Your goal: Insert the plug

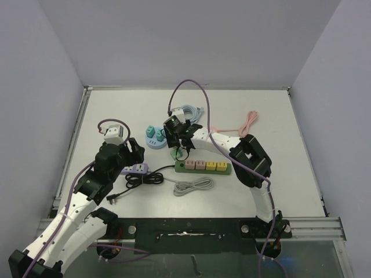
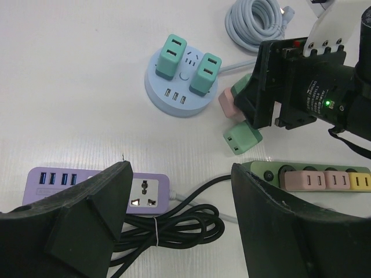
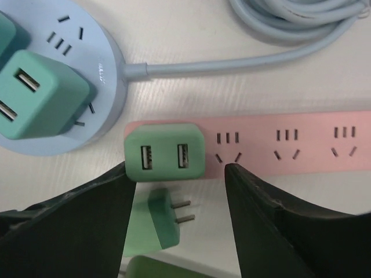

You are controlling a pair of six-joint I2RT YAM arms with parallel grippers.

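In the right wrist view a green two-port USB plug (image 3: 165,152) sits upright on the left end of the pink power strip (image 3: 290,142). My right gripper (image 3: 177,171) stands open over its near side. The left finger is at the plug's corner and the right finger is clear of it. A second green plug (image 3: 159,223) lies on its side on the table just below, prongs pointing right. In the top view the right gripper (image 1: 182,142) hovers beside the round hub. My left gripper (image 2: 181,168) is open and empty above the purple strip (image 2: 148,188).
The round blue hub (image 3: 104,75) carries two teal plugs. A green strip (image 1: 203,167) with pink and yellow plugs lies in front. A coiled black cable (image 2: 174,226), a grey cable bundle (image 1: 194,186), a light blue coil (image 3: 290,23) and a pink cable (image 1: 249,121) lie around.
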